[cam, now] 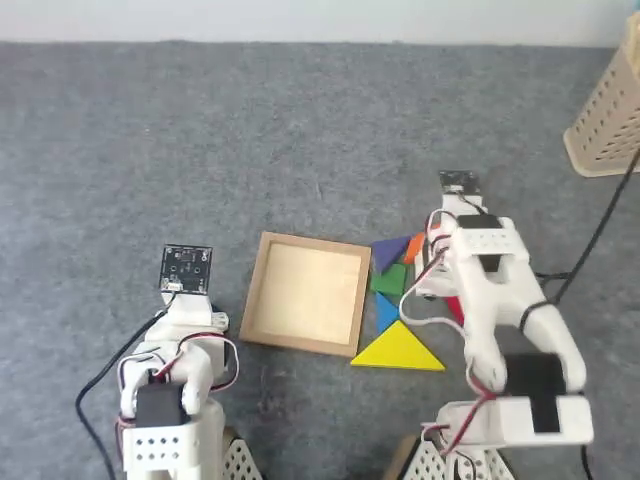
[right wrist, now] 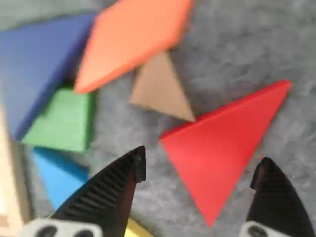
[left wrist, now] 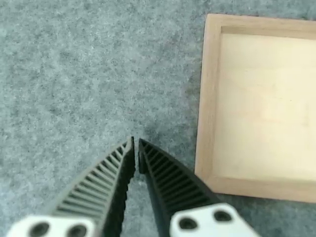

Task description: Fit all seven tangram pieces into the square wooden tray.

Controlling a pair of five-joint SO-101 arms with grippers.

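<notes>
Fingers of the right gripper (right wrist: pixel 202 160) are spread astride the red triangle (right wrist: pixel 224 143); the left gripper (left wrist: pixel 137 144) is closed beside the empty wooden tray (left wrist: pixel 203 98). If gripped on its sloped edges, the triangle could be ejected.

Square pale wooden tray (left wrist: pixel 205 98): bare wood, smooth, matt, faint grain. Grey table covering (cam: pixel 200 130): rough, fuzzy, felt-like cloth. Red triangular tangram piece (right wrist: pixel 222 148) and orange parallelogram piece (right wrist: pixel 131 37): smooth, matt paint. Small tan triangular piece (right wrist: pixel 160 91): looks unpainted. Left gripper (left wrist: pixel 137 144) and right gripper (right wrist: pixel 202 163): black ribbed matt plastic on smooth white plastic mounts.
</notes>
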